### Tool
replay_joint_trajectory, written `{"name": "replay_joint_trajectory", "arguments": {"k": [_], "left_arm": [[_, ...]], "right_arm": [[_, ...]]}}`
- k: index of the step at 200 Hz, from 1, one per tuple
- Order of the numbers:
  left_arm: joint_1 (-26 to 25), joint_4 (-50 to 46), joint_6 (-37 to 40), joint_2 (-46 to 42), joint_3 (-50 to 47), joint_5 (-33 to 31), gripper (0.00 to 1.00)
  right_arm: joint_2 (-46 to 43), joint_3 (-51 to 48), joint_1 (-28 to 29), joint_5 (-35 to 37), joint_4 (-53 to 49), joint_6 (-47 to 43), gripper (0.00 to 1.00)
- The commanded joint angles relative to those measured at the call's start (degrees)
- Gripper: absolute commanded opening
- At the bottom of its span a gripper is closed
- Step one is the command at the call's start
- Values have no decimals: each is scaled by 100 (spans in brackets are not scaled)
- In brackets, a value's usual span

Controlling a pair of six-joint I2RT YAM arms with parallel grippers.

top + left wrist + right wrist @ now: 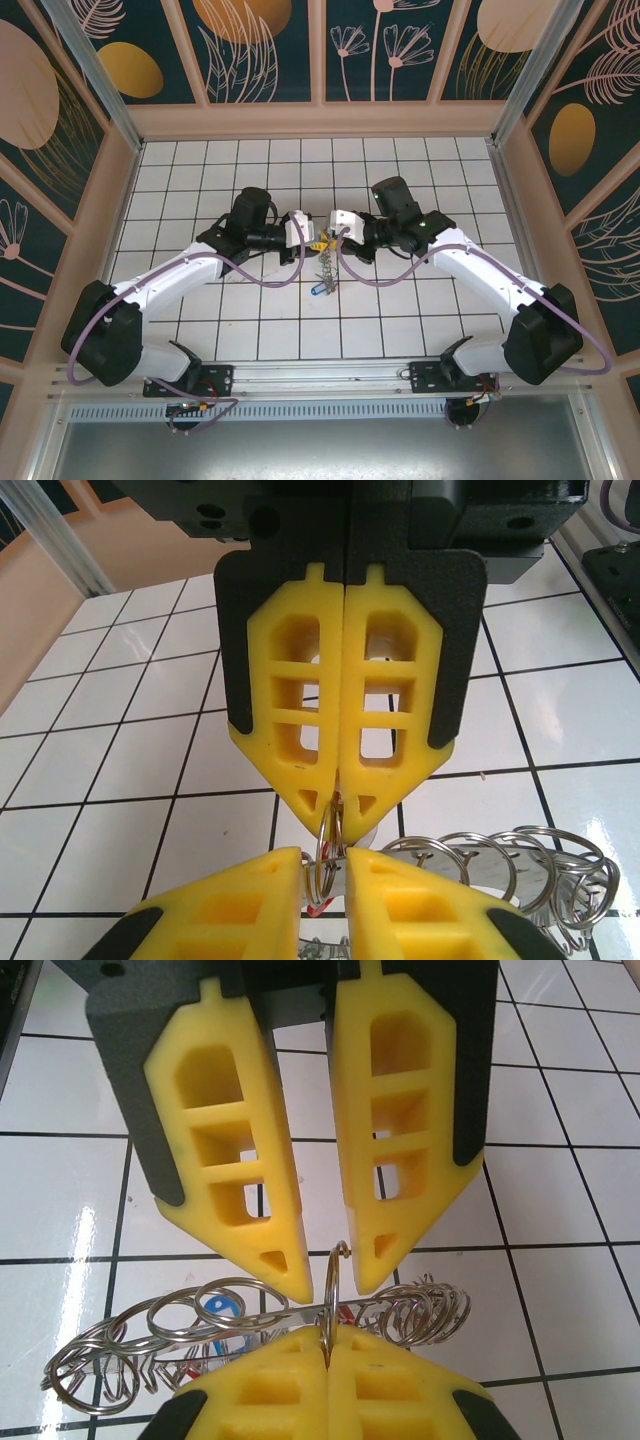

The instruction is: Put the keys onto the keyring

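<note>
Near edge: your two arm bases, left base [190, 381] and right base [441, 375], sat bolted side by side. Both arms reached inward and met over the middle of the white tiled table [200, 160].

Mid-table: your right gripper [338, 802] was closed. Its yellow fingers were pressed together along their full length, and the tips pinched one small loop [342, 1248] on the rim of the keyring [500, 858]. That loop stood on edge, upright.

Your left gripper [333, 1282] faced the right one tip to tip. Its fingers were narrowly parted, one on each side of the same loop. A sliver of gap showed on both sides in the right wrist view, so nothing was clamped there. The left wrist view agreed: the loop stood between the left fingers, with daylight beside it.

The keyring was held up off the tiles at the pinched loop. In the top view it hung edge-on below and between the two grippers. From the wrists, its fringe of wire loops spread out sideways to either side of the pinch.

A blue key [215, 1308] sat behind the loops on the ring's lower part, and it showed blue at the ring's bottom end in the top view. There was some red near it; you could not tell whether that was a second tag.

Far side: bare tiles ran to the wooden frame [310, 120] and the dark leaf-patterned panels.
</note>
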Motion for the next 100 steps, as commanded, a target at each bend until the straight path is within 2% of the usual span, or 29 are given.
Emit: {"name": "replay_joint_trajectory", "arguments": {"k": [1, 53, 88, 100], "left_arm": [[-3, 47, -39, 23, 158, 140, 20], [-9, 11, -129, 159, 166, 212, 13], [-9, -20, -138, 217, 168, 147, 17], [-7, -8, -125, 218, 180, 155, 11]], "right_arm": [[-185, 248, 40, 15, 31, 63, 0], [-258, 51, 39, -52, 326, 166, 0], [-280, 41, 34, -92, 417, 198, 0], [-281, 50, 32, -100, 406, 184, 0]]}}
